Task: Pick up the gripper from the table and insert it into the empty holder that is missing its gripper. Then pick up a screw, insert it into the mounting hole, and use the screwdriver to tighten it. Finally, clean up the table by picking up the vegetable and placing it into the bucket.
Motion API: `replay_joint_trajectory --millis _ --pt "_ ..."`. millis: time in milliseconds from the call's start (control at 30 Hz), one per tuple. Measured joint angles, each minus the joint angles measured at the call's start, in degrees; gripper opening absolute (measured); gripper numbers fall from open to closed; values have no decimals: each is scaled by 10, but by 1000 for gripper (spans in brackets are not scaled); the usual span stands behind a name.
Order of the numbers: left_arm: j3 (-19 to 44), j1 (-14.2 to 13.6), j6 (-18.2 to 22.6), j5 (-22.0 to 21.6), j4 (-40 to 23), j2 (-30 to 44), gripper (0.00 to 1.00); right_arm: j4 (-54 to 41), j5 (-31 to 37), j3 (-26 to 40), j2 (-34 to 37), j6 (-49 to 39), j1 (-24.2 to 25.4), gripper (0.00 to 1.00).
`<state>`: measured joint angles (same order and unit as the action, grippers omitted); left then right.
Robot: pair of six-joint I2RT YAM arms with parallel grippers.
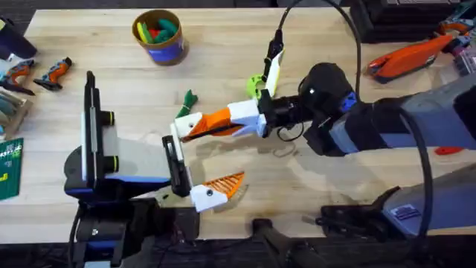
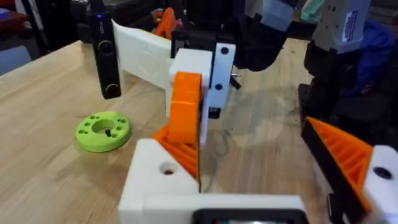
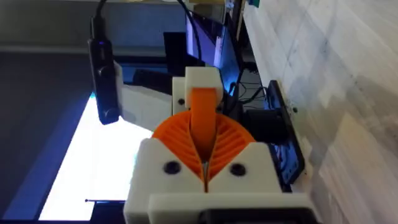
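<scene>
Right jaws [image 1: 195,128] clamped on the gripper [image 1: 216,121]; left jaws [image 1: 216,190] wide, near table edge [image 1: 297,216].

My right end effector [image 1: 216,123] reached across the middle of the pale wooden bench [image 1: 223,45], its arm blocking the right half. My left end effector [image 1: 195,165] lay just beside it, so little room was left between the two. A small dark-green toy vegetable [image 1: 187,99] lay close beyond my right fingertips, and a round lime-green disc with holes [image 1: 257,84] sat near the wrist. The far strip around the round blue bucket with a yellow rim [image 1: 158,36] stood open, as did the bare wood between bucket and vegetable.
</scene>
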<state>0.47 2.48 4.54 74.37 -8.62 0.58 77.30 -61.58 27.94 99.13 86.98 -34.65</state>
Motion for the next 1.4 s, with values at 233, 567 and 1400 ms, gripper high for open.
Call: replay_joint_trajectory --millis 233,567,1400 --pt "0 0 0 0 0 0 985 0 1 0 0 0 -1 10" --pt "0 0 0 0 0 0 985 0 2 0 0 0 -2 10" --pt "0 0 0 7 -2 0 986 -255 22 20 -91 -100 88 801"
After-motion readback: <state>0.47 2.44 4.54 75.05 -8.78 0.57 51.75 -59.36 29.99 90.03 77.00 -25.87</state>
